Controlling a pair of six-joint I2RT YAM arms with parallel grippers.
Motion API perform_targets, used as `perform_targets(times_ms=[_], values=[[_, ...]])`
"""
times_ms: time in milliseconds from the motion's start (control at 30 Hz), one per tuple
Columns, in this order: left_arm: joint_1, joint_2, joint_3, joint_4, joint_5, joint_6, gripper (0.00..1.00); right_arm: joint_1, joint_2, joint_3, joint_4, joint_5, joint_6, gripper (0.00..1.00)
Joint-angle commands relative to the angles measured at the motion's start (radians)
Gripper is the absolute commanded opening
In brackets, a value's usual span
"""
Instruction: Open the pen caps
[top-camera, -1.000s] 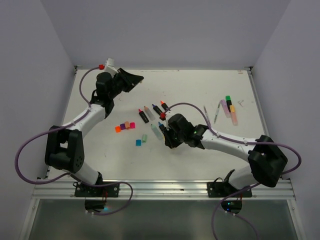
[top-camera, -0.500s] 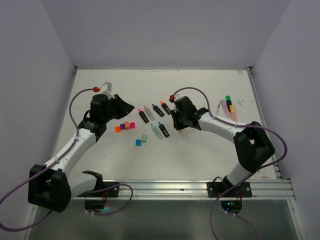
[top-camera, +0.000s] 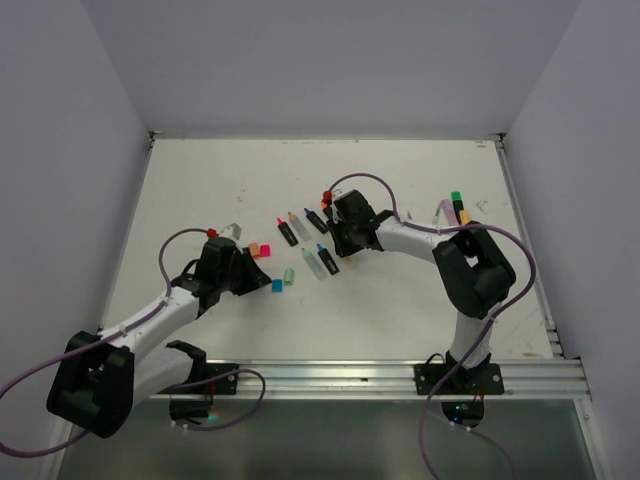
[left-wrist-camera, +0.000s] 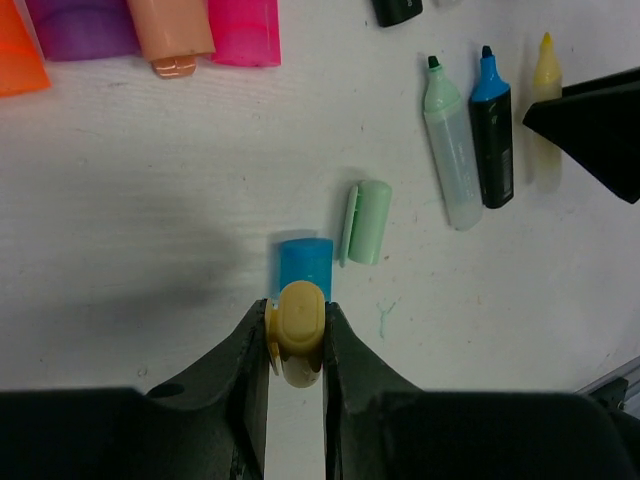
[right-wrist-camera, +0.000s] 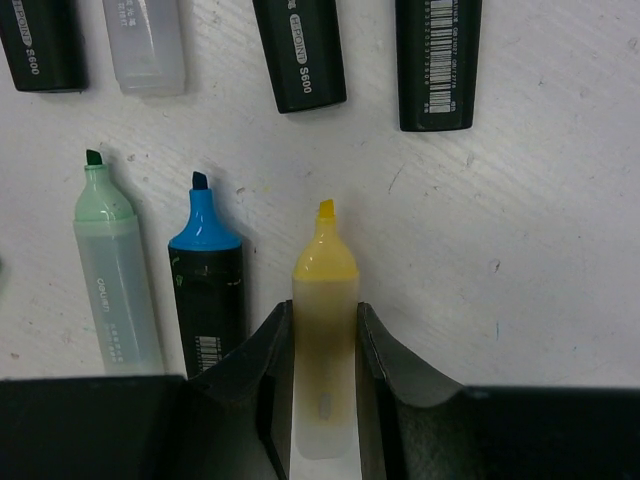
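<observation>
The left gripper (left-wrist-camera: 297, 314) is low over the white table (top-camera: 200, 190), its jaws clamped on a yellow cap (left-wrist-camera: 299, 332) that sits right at the near end of the blue cap (left-wrist-camera: 305, 264). Whether the two caps touch cannot be told. A green cap (left-wrist-camera: 368, 222) lies just beside the blue cap, on its right and a little farther out, apart from it. Beyond the blue cap to its left lies a row of four more loose caps, close side by side: a pink cap (left-wrist-camera: 243, 30), then a peach cap (left-wrist-camera: 170, 35), a purple cap (left-wrist-camera: 80, 25) and an orange cap (left-wrist-camera: 18, 62) farthest from it. Right of the blue cap, past the green cap, three uncapped markers lie in parallel: a green highlighter (left-wrist-camera: 450, 150) nearest, a blue highlighter (left-wrist-camera: 492, 130) next, and a yellow highlighter (right-wrist-camera: 325, 265) outermost. The right gripper (right-wrist-camera: 322, 315) has its jaws closed around the yellow highlighter's clear barrel, with the yellow tip pointing away from the wrist.
</observation>
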Motion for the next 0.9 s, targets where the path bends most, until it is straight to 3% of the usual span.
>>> perform_targets(times_ms=[0,200,400,467,600,767,867], values=[[-0.025,0.002,-0.014,0.049,-0.025,-0.025,0.0,0.0,0.005,0.037,0.05,-0.018,-0.007,0.0],[-0.033,0.062,-0.046,0.11,-0.034,-0.023,0.13,0.003,0.012,0.031,0.071,-0.052,0.007,0.1],[-0.033,0.109,-0.092,0.185,-0.039,-0.028,0.15,0.005,-0.002,0.016,0.074,-0.057,0.016,0.21],[-0.033,0.109,-0.093,0.192,-0.045,-0.031,0.22,0.008,-0.014,0.009,0.076,-0.055,0.017,0.25],[-0.033,0.1,-0.096,0.187,-0.042,-0.03,0.28,0.006,-0.036,0.008,0.073,-0.052,0.024,0.32],[-0.033,0.063,-0.112,0.165,-0.051,-0.042,0.48,0.006,-0.047,0.029,0.041,-0.049,0.024,0.39],[-0.035,0.039,-0.121,0.156,-0.048,-0.045,0.53,0.006,-0.051,0.034,0.035,-0.037,0.025,0.43]])
